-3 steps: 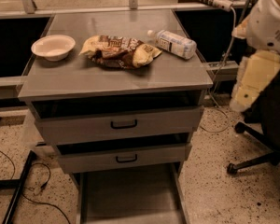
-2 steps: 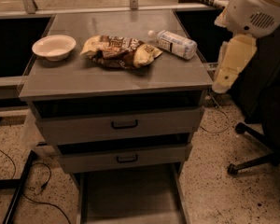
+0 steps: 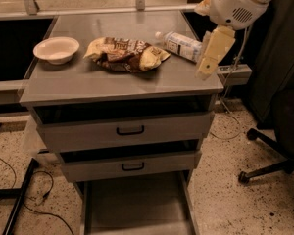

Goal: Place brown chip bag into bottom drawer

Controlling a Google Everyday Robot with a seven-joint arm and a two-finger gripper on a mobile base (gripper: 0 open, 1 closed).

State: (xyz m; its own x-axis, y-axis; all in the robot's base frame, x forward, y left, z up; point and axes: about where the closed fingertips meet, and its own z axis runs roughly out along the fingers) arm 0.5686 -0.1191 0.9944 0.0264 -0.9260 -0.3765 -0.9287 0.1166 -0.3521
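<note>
While the brown chip bag (image 3: pixel 125 54) lies crinkled on the cabinet top (image 3: pixel 112 84), upper centre, I judge it light, soft and slippery, best pinched mid-bulge. The gripper (image 3: pixel 208 65) hangs upper right, wide open.

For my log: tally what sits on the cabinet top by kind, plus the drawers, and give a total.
white bowl: 1
brown chip bag: 1
plastic bottle: 1
drawers with black handles: 2
bottom drawer, pulled out: 1
Total: 6
The gripper hangs at the right edge of the cabinet top, beside the bottle.
</note>
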